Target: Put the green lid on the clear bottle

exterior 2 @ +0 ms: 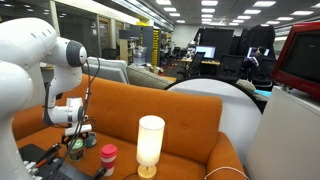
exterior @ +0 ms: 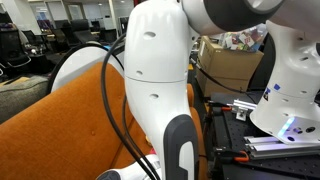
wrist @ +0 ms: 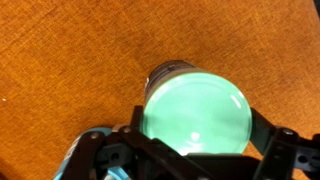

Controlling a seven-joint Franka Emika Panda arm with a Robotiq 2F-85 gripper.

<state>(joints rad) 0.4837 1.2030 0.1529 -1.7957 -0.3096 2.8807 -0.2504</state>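
In the wrist view the round green lid [wrist: 196, 115] sits between my gripper's [wrist: 196, 130] two dark fingers, which stand open at its left and right edges. Right under it, the rim and upper wall of the clear bottle [wrist: 168, 70] show, standing on the orange sofa seat [wrist: 70, 60]. The lid covers most of the bottle's mouth, and I cannot tell if it rests on it. In an exterior view my gripper [exterior 2: 76, 140] hangs low over the seat with the green lid [exterior 2: 75, 152] at its tips. In the exterior view blocked by the arm, the lid and bottle are hidden.
A cup with a red lid [exterior 2: 108, 155] stands on the seat close to my gripper. A tall white cylinder lamp [exterior 2: 150, 143] stands further along. The orange sofa back [exterior 2: 150, 100] rises behind. The arm's white body [exterior: 160, 60] and cables [exterior: 112, 110] fill one exterior view.
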